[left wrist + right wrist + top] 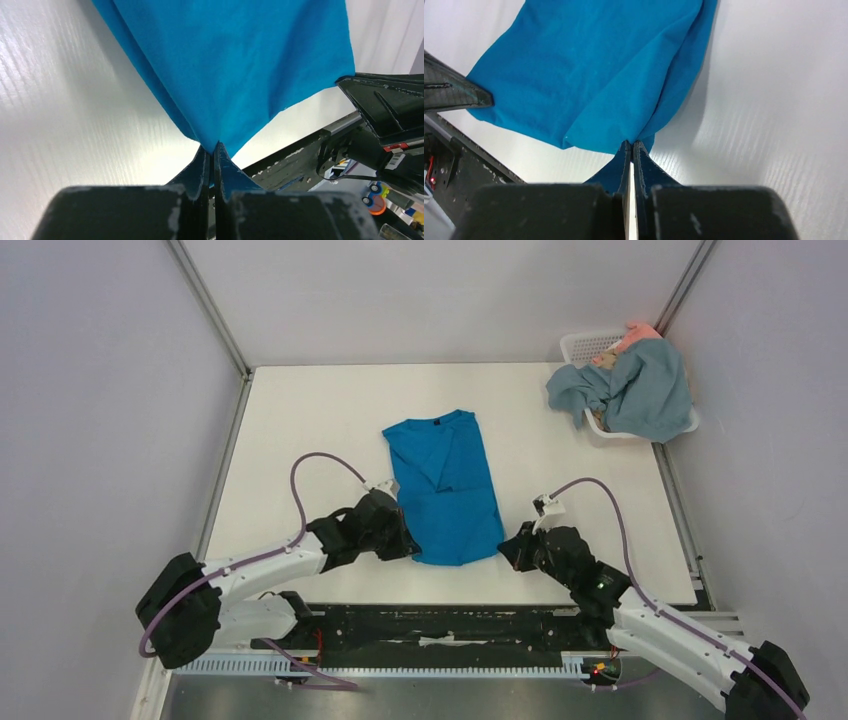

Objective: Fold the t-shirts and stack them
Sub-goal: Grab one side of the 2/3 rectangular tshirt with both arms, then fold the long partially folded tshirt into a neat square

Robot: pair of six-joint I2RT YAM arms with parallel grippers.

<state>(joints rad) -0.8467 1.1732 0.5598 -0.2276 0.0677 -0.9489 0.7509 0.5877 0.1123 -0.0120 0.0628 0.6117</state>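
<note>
a folded t-shirt (445, 485) lies mid-frame on the table (320, 410). the left gripper (408, 545) sits at its lower left corner, the right gripper (505, 548) at its lower right. upper right, a crumpled t-shirt (640, 390) drapes over the basket (580, 343).

**Arm and gripper status**

Left arm (262, 564) and right arm (655, 625) reach low from the near edge of the table (300, 420), angled inward. Left gripper (405, 542): fingers pressed together, pinching one near corner of the blue shirt (445, 485). Right gripper (510, 548): fingers likewise clamped on the opposite near corner.
</note>
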